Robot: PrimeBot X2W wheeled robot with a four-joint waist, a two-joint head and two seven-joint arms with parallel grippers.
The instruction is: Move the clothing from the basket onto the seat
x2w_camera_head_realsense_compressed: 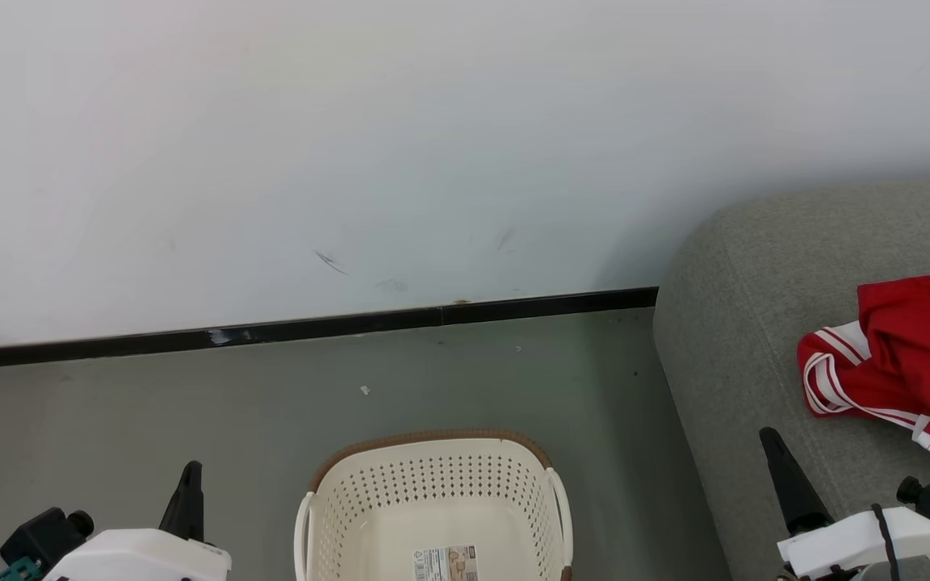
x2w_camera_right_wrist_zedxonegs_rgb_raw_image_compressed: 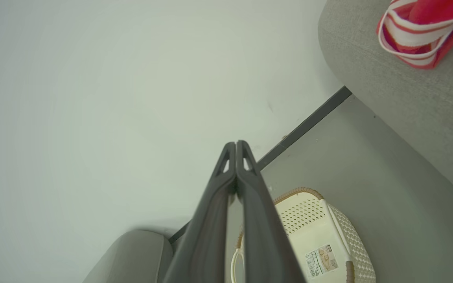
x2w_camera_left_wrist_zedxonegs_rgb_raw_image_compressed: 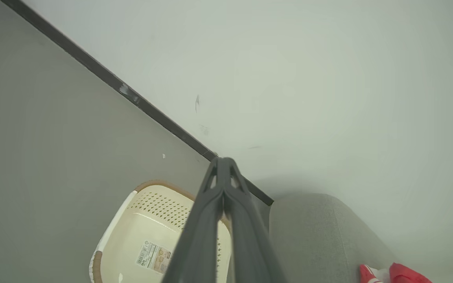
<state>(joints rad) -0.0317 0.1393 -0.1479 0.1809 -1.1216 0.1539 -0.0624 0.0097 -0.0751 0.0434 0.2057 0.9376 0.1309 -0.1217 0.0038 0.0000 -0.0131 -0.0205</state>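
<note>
The cream-white oval plastic basket [x2w_camera_head_realsense_compressed: 433,476] has rows of small holes, a brown woven-look rim and a white printed label [x2w_camera_head_realsense_compressed: 445,563] inside. Right of the basket, the grey coarse-woven fabric seat [x2w_camera_head_realsense_compressed: 739,323] bears soft bright red clothing [x2w_camera_head_realsense_compressed: 917,347] with white stripes.

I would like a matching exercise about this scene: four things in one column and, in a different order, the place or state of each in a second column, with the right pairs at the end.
Column one
1. basket
2. clothing
3. left claw
4. skirting strip

Column two
A. shut, holding nothing
B. lying on the seat
C. black, along the foot of the wall
D. standing on the floor, nothing but a label inside

Pairs: 1-D, 2-B, 3-A, 4-C
</note>
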